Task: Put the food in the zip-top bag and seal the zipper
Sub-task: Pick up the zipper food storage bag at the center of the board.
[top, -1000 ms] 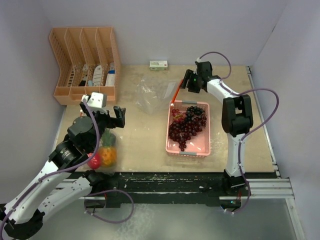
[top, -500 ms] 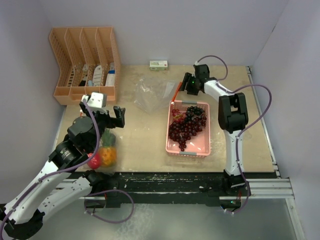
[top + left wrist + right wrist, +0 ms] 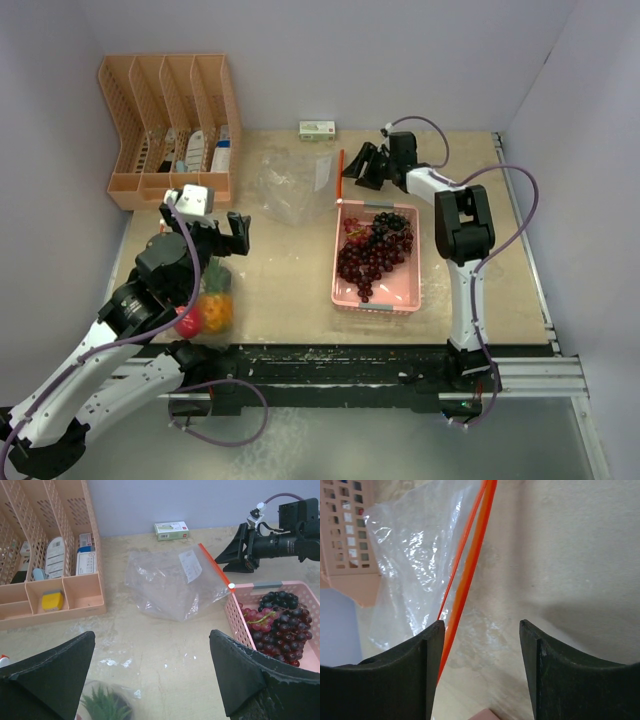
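Just beside the right tool (image 3: 480,630), gaping empty, the orange zipper (image 3: 472,560) of the zip-top bag (image 3: 170,582) is lying loose; bag-opening is seemingly starting, needing a pinch there.

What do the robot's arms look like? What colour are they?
The left arm and right arm have white links with chunky black joints. A thin purple cable loops along each one. The fingers are black, matte and wedge-shaped.
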Available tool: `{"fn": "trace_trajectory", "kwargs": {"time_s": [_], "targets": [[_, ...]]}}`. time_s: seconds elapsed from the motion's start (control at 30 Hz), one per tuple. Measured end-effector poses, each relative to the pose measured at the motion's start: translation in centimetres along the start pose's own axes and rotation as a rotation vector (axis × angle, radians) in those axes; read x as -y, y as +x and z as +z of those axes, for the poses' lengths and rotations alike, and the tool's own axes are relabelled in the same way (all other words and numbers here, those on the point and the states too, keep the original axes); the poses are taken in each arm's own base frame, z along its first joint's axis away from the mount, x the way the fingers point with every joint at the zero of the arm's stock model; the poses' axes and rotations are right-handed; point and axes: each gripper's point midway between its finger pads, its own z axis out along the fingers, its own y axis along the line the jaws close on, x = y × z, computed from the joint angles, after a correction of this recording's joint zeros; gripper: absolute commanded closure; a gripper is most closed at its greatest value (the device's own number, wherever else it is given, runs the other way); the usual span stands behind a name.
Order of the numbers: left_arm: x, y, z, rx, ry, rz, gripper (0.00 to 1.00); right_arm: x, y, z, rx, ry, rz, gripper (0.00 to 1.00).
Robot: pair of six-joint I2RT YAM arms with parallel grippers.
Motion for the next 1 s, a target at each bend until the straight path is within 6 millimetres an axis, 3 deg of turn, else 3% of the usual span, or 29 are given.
{"fn": "trace_trajectory", "kwargs": {"time_s": [0.2,0.63,0.83,1.0], "targets": [[-0.1,0.0,0.0,0.000,-0.002,0.005,0.01,-2.4,-0.3,0.1,0.006,-0.100,0.020,0.36],[-0.3,-0.1,-0.1,0.006,-0.010,0.002,0.01,-3.8,1.3,1.0,-0.034,-0.157,0.040,0.39],[-0.4,-0.4,-0.4,0.016,-0.011,-0.004,0.01,-2.9,2.0,4.0,-0.052,0.022,-0.076,0.36],[-0.6,-0.9,-0.9,0.035,-0.005,-0.015,0.01,-4.8,2.8,5.3,-0.024,0.175,-0.241,0.36]]}}
